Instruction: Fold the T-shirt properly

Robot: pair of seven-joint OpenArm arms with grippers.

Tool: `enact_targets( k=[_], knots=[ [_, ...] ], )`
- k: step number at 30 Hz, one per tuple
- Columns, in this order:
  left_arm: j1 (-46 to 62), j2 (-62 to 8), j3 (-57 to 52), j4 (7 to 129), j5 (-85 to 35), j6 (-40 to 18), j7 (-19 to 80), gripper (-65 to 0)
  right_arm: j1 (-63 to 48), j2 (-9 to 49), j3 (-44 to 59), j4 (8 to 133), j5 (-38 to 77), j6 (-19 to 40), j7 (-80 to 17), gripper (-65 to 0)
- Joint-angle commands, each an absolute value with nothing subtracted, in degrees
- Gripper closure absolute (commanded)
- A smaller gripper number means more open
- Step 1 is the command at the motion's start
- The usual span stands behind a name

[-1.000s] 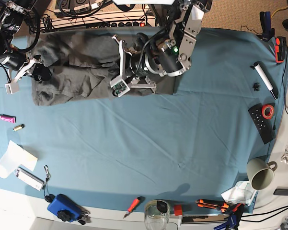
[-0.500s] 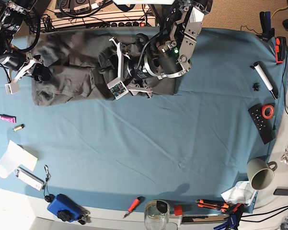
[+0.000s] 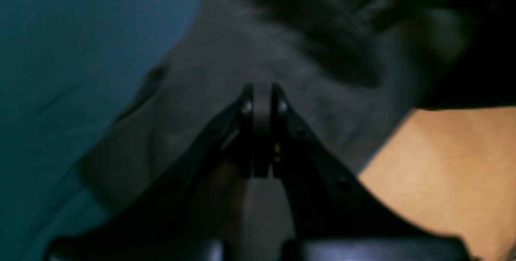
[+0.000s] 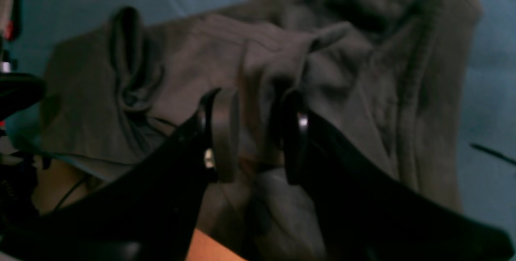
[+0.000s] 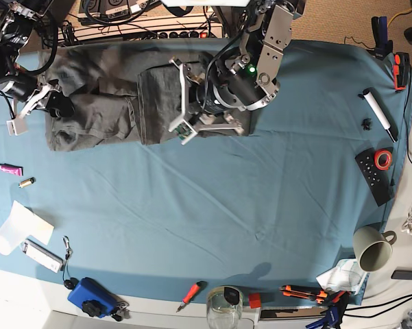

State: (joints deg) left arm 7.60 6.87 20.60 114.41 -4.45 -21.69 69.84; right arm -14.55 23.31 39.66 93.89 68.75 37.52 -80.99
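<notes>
Because the dark grey T-shirt (image 5: 103, 96) lies bunched along the far left of the desk (image 5: 212, 219) on the teal cloth sheet (image 5: 260, 205), any pull from here could drag the whole garment rather than fold it. The left gripper (image 3: 262, 103) has its fingers pressed together with little or no gap, apparently holding nothing, though the blurred wrist view leaves that uncertain. If its next pinch takes only a single ply, it may slip free mid-fold and leave the flap crooked. The right gripper (image 4: 254, 132) hovers over the rumpled sleeve end, fingers narrowly apart and holding nothing; closing there might catch the teal sheet too, lifting it with the shirt.
</notes>
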Motion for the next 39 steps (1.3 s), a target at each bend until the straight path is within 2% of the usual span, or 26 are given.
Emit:
enact_targets(
  k=[1,10,21,26,33,37,39],
  knots=[
    [7.4,6.3,20.8,115.6,-3.4,-20.8,69.3,0.0,-14.1,24.6,40.2,95.0,70.8,38.2,-80.0,-18.5],
    [11.2,0.6,20.8,119.5,5.5,-15.6,68.2,0.0,-11.9,24.6,40.2,95.0,77.9,39.8,-80.0,-18.5],
    [14.3,-5.5,20.7,119.8,1.8,-19.3,64.7,0.0,-9.0,24.6,40.2,94.9,79.2,40.0,-80.0,-18.4],
    [14.3,-5.9,20.7,119.5,1.3,-19.3,64.7,0.0,-8.5,24.6,42.0,94.9,75.9,40.0,-80.0,-18.4],
    [14.6,-5.8,20.7,118.9,1.3,-19.3,64.6,0.0,-9.0,24.8,50.5,94.9,68.3,39.2,-80.0,-18.7],
    [14.6,-5.7,20.7,118.9,1.3,-19.3,64.5,0.0,-11.6,24.8,51.0,94.9,67.3,39.2,-80.0,-27.2],
    [14.6,-5.7,20.7,118.9,1.3,-19.3,64.4,0.0,-12.2,24.8,51.0,94.9,66.1,39.2,-80.0,-28.0]
  ],
)
